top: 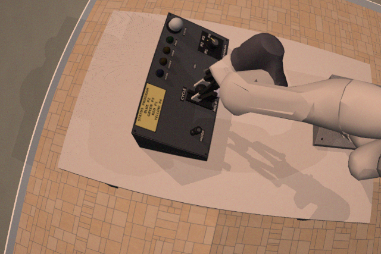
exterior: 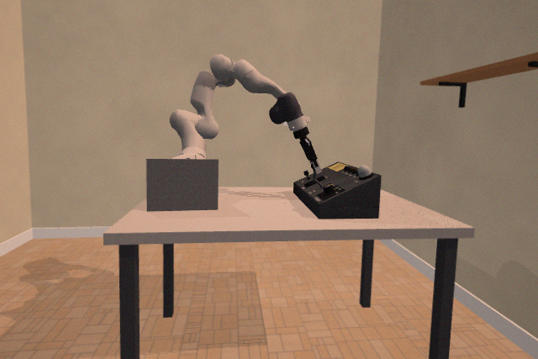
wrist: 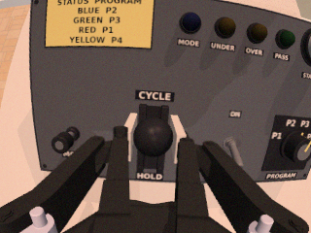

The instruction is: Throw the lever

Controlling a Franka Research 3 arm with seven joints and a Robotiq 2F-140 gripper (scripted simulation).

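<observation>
The dark console [top: 180,60] [exterior: 351,203] [wrist: 97,84] stands on the table [top: 101,97] [exterior: 261,220]. Its lever [top: 201,88] [wrist: 154,135] has a round black knob in a slot between the CYCLE label [top: 183,93] [wrist: 155,96] and the HOLD label [top: 215,105] [wrist: 150,177]. The knob stands about midway along the slot, a little nearer CYCLE. My gripper [top: 203,87] [exterior: 316,170] [wrist: 153,124] is shut on the knob, one finger on each side, and reaches down at a slant from the HOLD side.
Around the lever are the MODE knob [top: 195,130] [wrist: 65,139], a small toggle [wrist: 232,150], the PROGRAM dial [top: 212,42] [wrist: 299,147], a row of lamps [wrist: 224,26], a white dome [top: 175,24] [exterior: 364,169] and a yellow placard [top: 150,107] [wrist: 99,21]. The arm's grey base block [exterior: 182,190] stands in front of the console.
</observation>
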